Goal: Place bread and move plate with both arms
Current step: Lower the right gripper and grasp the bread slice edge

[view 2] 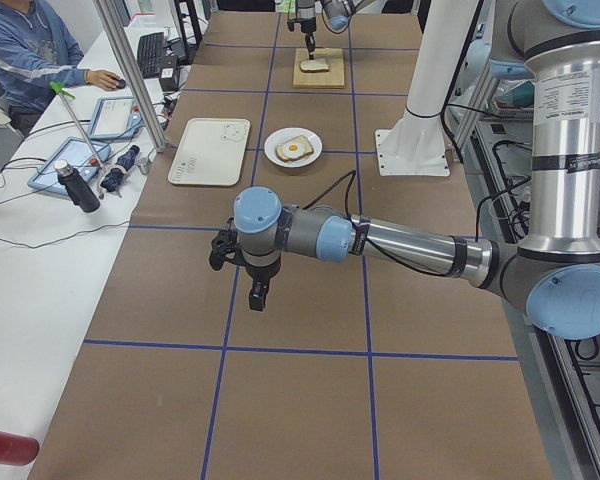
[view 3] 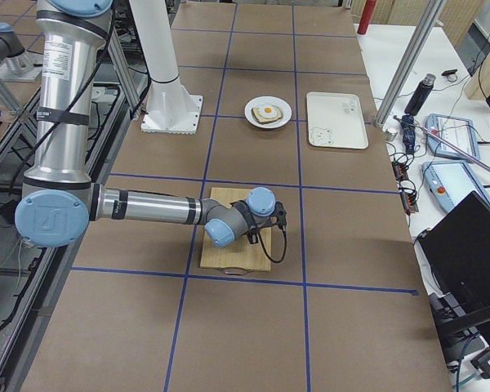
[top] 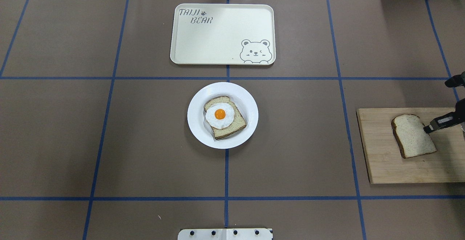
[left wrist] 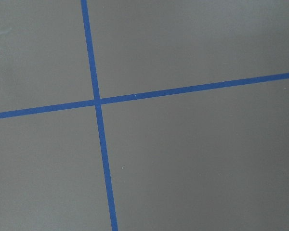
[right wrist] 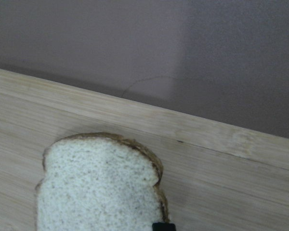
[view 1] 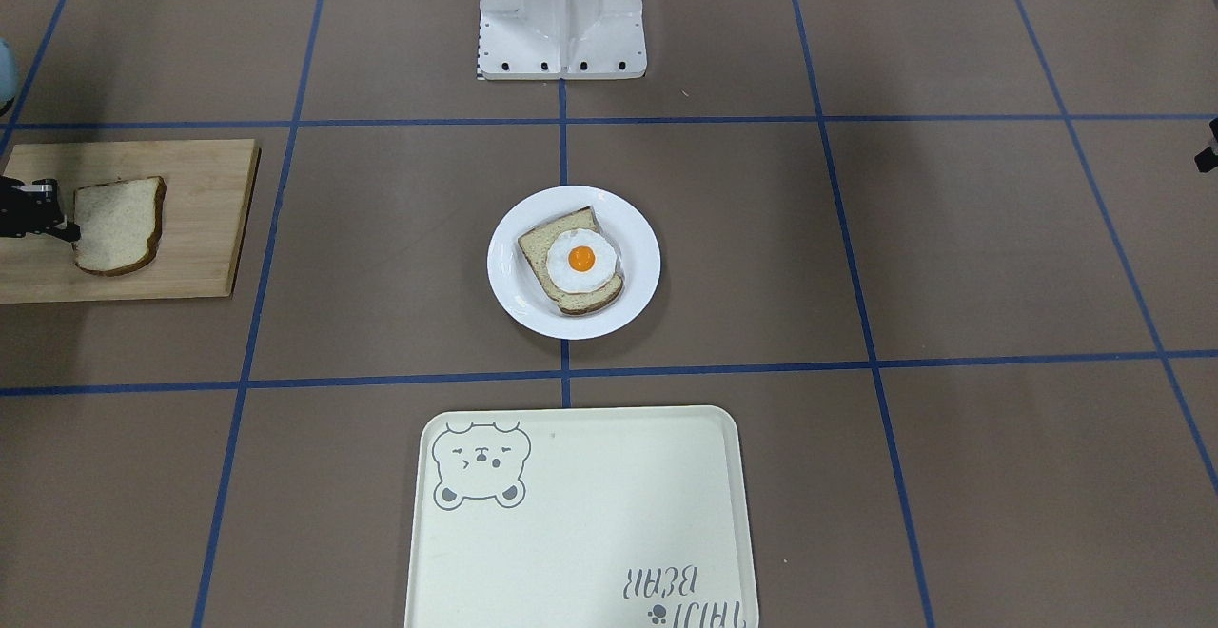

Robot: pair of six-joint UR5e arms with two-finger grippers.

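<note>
The plain bread lies on a wooden cutting board at the table's right side. It also shows in the front view and close up in the right wrist view. My right gripper comes in low from the table's edge. Its black fingertip sits on the slice's crust edge and looks closed on it. The white plate stands mid-table and holds the slice with a fried egg. My left gripper hangs over bare table far to the left; it is open.
The cream bear tray lies beyond the plate, on the far side from the robot's white base. Blue tape lines cross the brown table cover. An operator sits at a side desk with tablets and bottles.
</note>
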